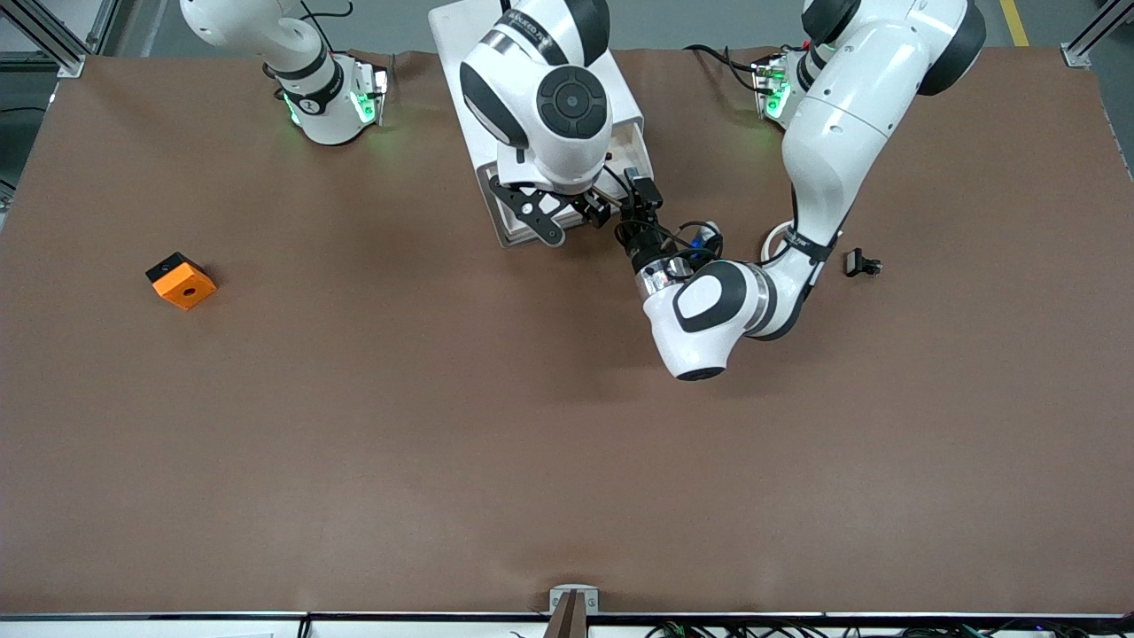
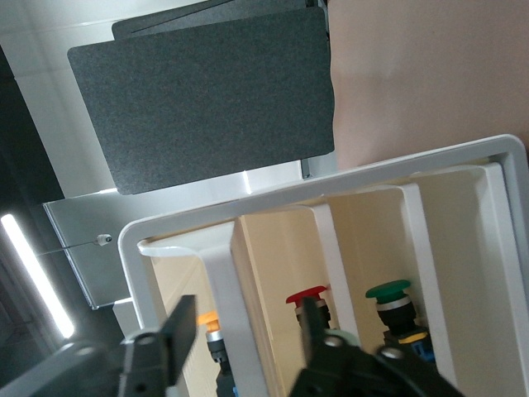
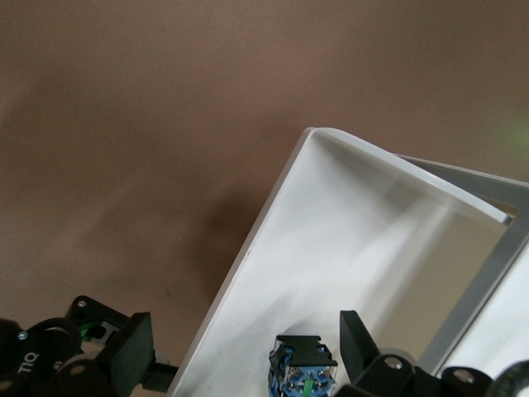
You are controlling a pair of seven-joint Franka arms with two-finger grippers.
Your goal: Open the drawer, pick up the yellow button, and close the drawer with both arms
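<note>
The white cabinet stands at the robots' side of the table. One drawer is pulled out toward the front camera. My right gripper is open over this drawer. In the right wrist view one finger is outside the drawer wall and one inside, beside a black part with a bluish base. My left gripper is open at the cabinet's front, toward the left arm's end. In the left wrist view it straddles a white divider, with the orange-yellow button beside that divider.
A red-capped button and a green-capped one sit in neighbouring compartments. An orange block with a black hole lies toward the right arm's end. A small black part and a white curved strip lie by the left arm.
</note>
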